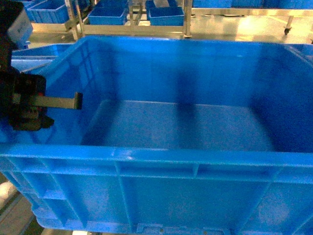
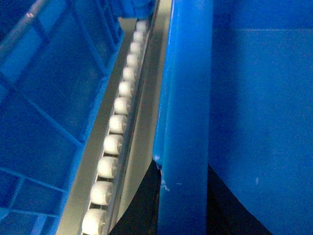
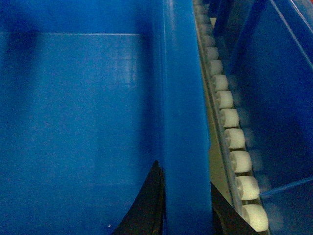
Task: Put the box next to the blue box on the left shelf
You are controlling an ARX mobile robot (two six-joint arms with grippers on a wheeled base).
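Note:
The box (image 1: 186, 127), a large empty blue crate, fills the head view. My left gripper (image 1: 68, 102) clamps its left wall, one tan-and-black finger reaching inside. In the left wrist view my left gripper (image 2: 185, 169) is shut on the box's rim (image 2: 186, 98), a dark finger on each side. My right gripper (image 3: 184, 174) is shut on the opposite rim (image 3: 183, 98) the same way; it is outside the head view. White rollers of the left shelf (image 2: 117, 127) (image 3: 234, 139) run beside each wall. Another blue box (image 2: 49, 98) (image 3: 279, 88) stands beyond each roller row; which one the task means is unclear.
Behind the box, a metal rack (image 1: 76, 22) holds smaller blue crates (image 1: 107, 14) (image 1: 166, 15). A caster wheel (image 1: 287, 30) stands on the shiny floor at the far right. The gaps between the box's walls and the neighbouring crates are narrow.

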